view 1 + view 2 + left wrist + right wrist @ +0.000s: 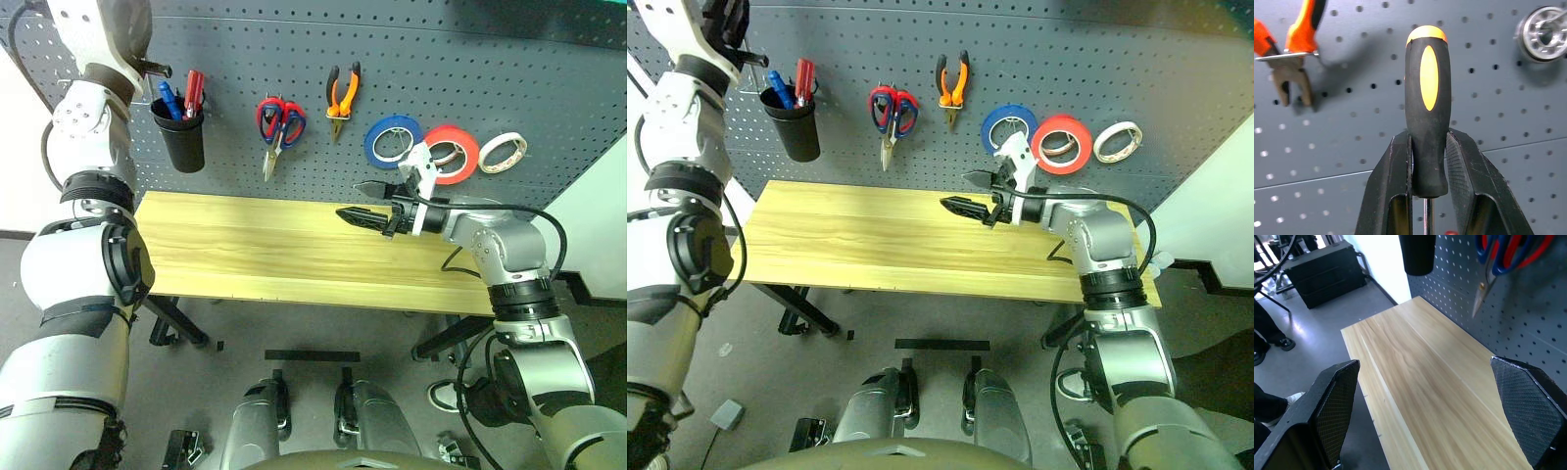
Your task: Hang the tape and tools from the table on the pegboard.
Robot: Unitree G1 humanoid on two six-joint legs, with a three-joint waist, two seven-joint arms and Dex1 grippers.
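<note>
An orange-and-black screwdriver (1427,98) stands handle-up between the fingers of my left gripper (1428,142), which is shut on it. It is held high, close in front of the grey pegboard (411,59) at its upper left. The orange-and-black pliers (342,98) hang on the board, and the orange-red tape (458,157) hangs further right, partly behind my right wrist. My right gripper (355,202) hovers open over the right half of the light wood table (245,250), with nothing between its fingers.
A black cup (178,137) holding blue and red screwdrivers hangs at the board's left. Red-and-blue scissors (279,122), a blue roll (392,140) and a pale roll (502,152) also hang there. A round metal fitting (1542,32) sits on the board near the screwdriver.
</note>
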